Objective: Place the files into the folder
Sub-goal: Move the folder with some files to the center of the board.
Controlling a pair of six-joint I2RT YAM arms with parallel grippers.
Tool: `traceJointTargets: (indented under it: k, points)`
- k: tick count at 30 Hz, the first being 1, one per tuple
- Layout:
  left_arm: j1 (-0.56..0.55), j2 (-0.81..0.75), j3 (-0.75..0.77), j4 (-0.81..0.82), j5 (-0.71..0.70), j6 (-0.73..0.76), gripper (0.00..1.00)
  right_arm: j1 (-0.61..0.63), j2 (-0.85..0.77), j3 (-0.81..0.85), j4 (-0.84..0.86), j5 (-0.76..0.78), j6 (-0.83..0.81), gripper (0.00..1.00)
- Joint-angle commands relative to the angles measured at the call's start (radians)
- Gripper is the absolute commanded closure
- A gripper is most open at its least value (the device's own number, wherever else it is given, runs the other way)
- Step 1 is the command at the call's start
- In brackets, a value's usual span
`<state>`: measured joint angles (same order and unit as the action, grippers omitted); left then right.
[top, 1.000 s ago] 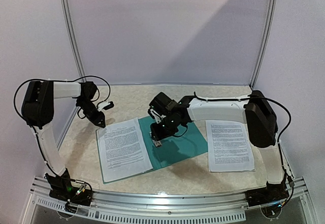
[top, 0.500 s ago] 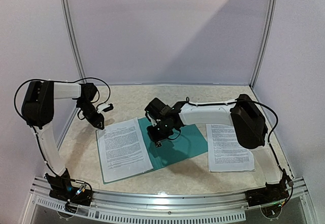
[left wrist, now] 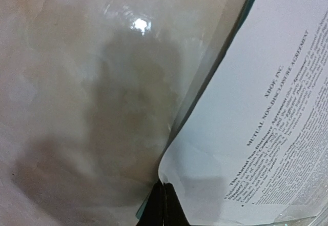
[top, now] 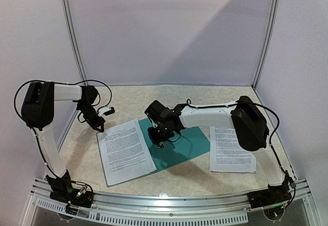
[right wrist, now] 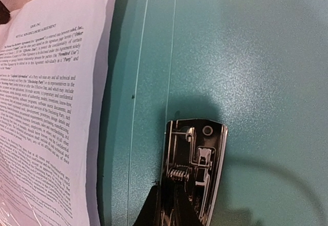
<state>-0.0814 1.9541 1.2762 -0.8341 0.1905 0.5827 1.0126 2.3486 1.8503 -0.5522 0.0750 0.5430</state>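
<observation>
The left jaws closed (at the sheet (left wrist: 266,134) corner); right arm (top: 205,116) shifted left.

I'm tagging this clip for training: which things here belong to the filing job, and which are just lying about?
Job:
teal folder
silver clip inside it
printed sheet on the folder's left half
printed sheet on the table to its right

Lying about:
nothing loose visible, only the table itself

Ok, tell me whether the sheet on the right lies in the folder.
No, that sheet lies on the table beside the open folder, not in it.
</observation>
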Motion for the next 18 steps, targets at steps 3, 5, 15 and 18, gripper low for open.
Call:
traceJointTargets:
  k: [3, 5, 15, 18]
  points:
    - [-0.009, -0.056, -0.024, -0.039, -0.024, 0.028, 1.00, 0.006, 0.043, -0.026, -0.019, 0.045, 0.038, 0.92]
    - [-0.009, -0.080, -0.044, -0.036, -0.039, 0.037, 1.00, 0.004, 0.044, -0.028, -0.019, 0.050, 0.044, 0.93]
    - [-0.012, -0.103, -0.098, -0.025, -0.050, 0.058, 1.00, 0.005, 0.054, -0.031, 0.003, 0.043, 0.070, 0.96]
    - [-0.019, -0.090, -0.094, -0.016, -0.038, 0.052, 1.00, 0.005, 0.054, -0.032, 0.011, 0.040, 0.078, 0.96]
